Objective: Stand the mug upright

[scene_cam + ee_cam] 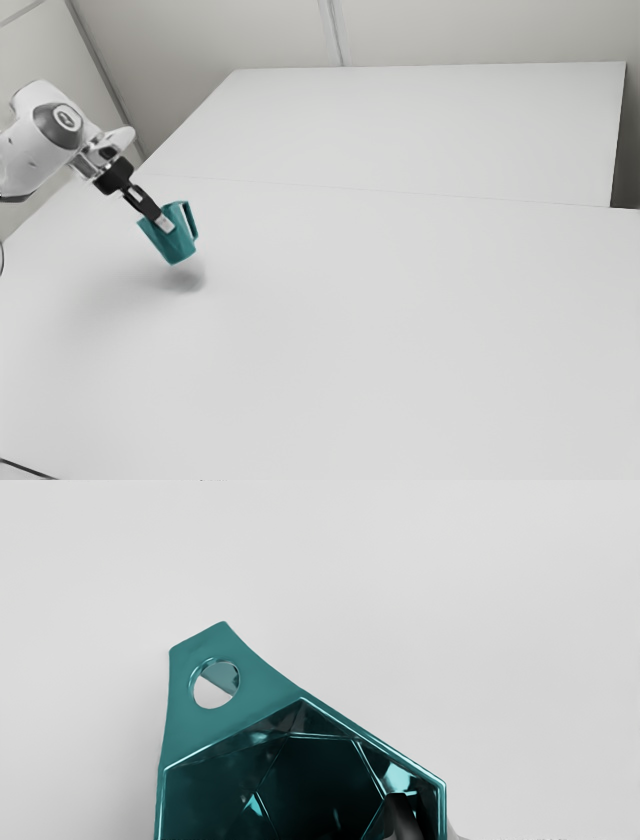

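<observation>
The teal faceted mug (180, 243) hangs tilted a little above the table, its mouth turned up toward my hand, its base low and its handle on the exterior view's right. My gripper (163, 222) is shut on the mug's side wall. Looking down from the hand, I see into the dark inside of the mug (225, 800), with its pierced handle part sticking out from one corner of the rim. My gripper (436, 826) has one dark finger inside the mug and the other just outside the same wall. The mug hides most of the outer finger.
A white table (380, 330) stretches out beneath the mug, with the mug's soft shadow on it. Behind it lies another white surface (430, 130), reaching back to pale walls. A thin dark cable (25, 469) shows at the exterior view's lower left.
</observation>
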Motion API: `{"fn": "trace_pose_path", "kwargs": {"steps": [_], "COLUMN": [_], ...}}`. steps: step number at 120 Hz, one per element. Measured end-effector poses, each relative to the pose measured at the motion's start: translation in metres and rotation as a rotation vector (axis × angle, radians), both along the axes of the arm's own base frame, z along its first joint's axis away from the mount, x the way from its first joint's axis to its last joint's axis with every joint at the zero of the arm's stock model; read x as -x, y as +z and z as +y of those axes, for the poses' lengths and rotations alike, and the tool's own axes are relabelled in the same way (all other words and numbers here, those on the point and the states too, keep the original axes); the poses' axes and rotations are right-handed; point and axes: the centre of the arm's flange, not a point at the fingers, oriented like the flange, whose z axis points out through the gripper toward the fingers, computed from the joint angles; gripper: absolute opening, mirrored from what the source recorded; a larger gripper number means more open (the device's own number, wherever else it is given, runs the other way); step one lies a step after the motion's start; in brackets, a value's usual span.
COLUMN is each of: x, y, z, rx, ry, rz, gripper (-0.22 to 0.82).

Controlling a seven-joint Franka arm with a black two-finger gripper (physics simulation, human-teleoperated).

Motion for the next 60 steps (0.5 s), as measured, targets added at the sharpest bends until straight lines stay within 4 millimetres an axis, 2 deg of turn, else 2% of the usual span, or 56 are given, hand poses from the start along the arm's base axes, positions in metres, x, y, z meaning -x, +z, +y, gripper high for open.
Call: {"fn": "trace_pose_path", "kwargs": {"steps": [14,22,41,60], "x": [0.004,0.012,0.046,0.066], "y": [0.026,0.033,0.049,0.061], "z": [-0.05,-0.071,-0.09,-0.113], "rx": [-0.097,-0.136,-0.216,-0.295], "ry": [-0.055,-0.066,-0.032,-0.007], "rz": [0.025,0.04,0.055,0.061], "gripper": [-0.18,-0.18,-0.18,-0.18]}}
